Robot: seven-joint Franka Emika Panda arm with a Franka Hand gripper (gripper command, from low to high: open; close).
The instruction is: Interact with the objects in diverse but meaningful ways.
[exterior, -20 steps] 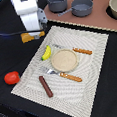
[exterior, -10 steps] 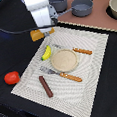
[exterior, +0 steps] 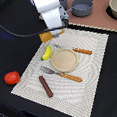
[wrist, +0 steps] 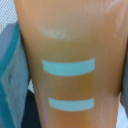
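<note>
Bread loaf is held in the gripper, at the far corner of the woven placemat, and the coming move turns on that hold: the loaf is in the hand, not beneath it. The wrist view is filled with the loaf's orange-brown crust and its two pale score marks, lying across the frame. The jaws themselves are clamped on the loaf. Banana lies nearby beside the tan plate; sausage and tomato are well apart. The arm reaches down from the exterior view's upper left, wrist pointing downward.
</note>
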